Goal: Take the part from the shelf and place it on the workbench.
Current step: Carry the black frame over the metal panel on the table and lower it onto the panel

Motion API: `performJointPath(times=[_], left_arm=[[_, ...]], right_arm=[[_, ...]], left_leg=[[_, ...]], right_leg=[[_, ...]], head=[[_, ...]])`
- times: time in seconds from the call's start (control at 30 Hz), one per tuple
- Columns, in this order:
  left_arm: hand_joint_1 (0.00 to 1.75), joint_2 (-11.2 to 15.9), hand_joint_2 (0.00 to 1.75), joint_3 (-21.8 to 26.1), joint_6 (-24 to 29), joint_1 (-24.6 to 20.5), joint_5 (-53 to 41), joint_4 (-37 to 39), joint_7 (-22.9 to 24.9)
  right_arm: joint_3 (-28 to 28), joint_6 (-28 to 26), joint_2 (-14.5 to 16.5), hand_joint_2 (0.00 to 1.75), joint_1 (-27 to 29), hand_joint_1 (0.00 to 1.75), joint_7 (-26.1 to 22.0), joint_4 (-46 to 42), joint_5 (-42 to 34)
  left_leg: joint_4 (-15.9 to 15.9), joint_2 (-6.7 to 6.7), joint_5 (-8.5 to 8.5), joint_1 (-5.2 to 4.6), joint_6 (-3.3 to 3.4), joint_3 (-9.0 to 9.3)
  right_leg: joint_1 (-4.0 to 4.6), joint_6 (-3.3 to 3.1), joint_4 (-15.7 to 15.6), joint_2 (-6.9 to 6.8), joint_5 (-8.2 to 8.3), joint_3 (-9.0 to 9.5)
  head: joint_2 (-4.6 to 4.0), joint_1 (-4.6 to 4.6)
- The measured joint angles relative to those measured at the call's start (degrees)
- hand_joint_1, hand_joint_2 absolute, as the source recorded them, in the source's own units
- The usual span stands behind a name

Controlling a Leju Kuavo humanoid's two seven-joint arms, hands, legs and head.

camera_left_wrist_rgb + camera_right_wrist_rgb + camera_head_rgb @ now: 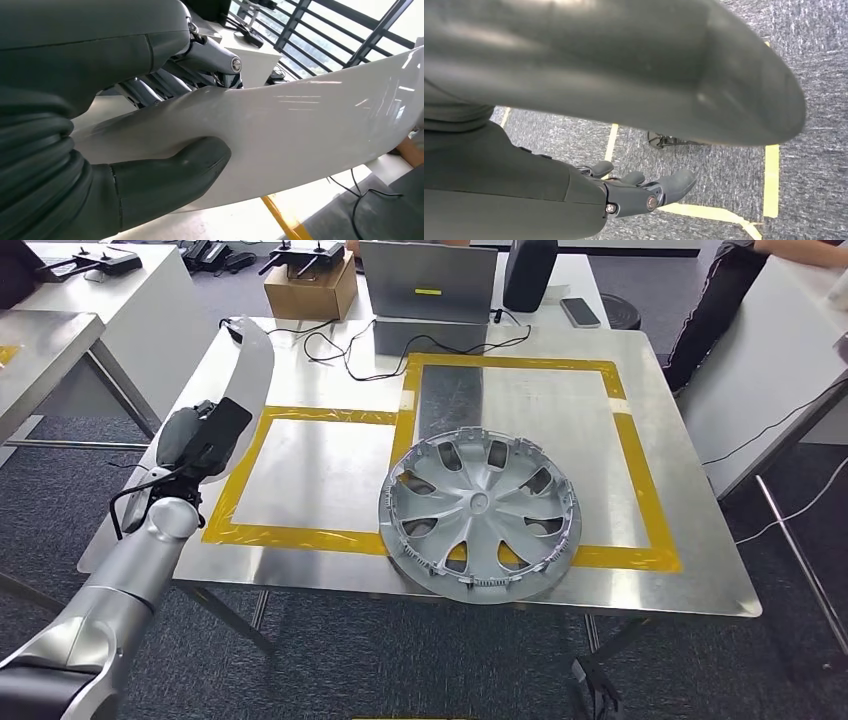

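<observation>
Bench (330, 470) carries a yellow-taped outline and a silver hubcap (480, 512) lying flat near its front edge. White curved part (250, 370) is over the bench's left edge, long axis pointing away from the robot, likely to clear it. Left hand (200, 435) grips it, thumb under, fingers (150, 87) over. Right hand (644, 192) hangs empty, fingers loosely apart.

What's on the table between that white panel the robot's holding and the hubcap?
Nothing but bare metal table framed by yellow tape, seen in the head view, between the white panel and the hubcap.
</observation>
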Motion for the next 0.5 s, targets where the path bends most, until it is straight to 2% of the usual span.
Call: performJointPath(times=[0.2, 0.5], left_arm=[[1.75, -1.1, 1.75, -0.9, 0.1, -2.4, -0.1, 0.7, 1.2], [1.75, -2.2, 1.75, -1.1, 0.2, -3.6, 0.0, 1.7, 0.6]], right_arm=[[0.0, 0.0, 0.0, 0.0, 0.0, 0.0, -0.1, 0.0, 0.1], [0.0, 0.3, 0.0, 0.0, 0.0, 0.0, 0.8, 0.0, 0.6]], left_leg=[[0.0, 0.0, 0.0, 0.0, 0.0, 0.0], [0.0, 0.0, 0.0, 0.0, 0.0, -0.01]], right_leg=[[0.0, 0.0, 0.0, -0.01, 0.0, 0.0], [0.0, 0.0, 0.0, -0.02, 0.0, 0.0]], head=[[0.0, 0.0], [0.0, 0.0]])
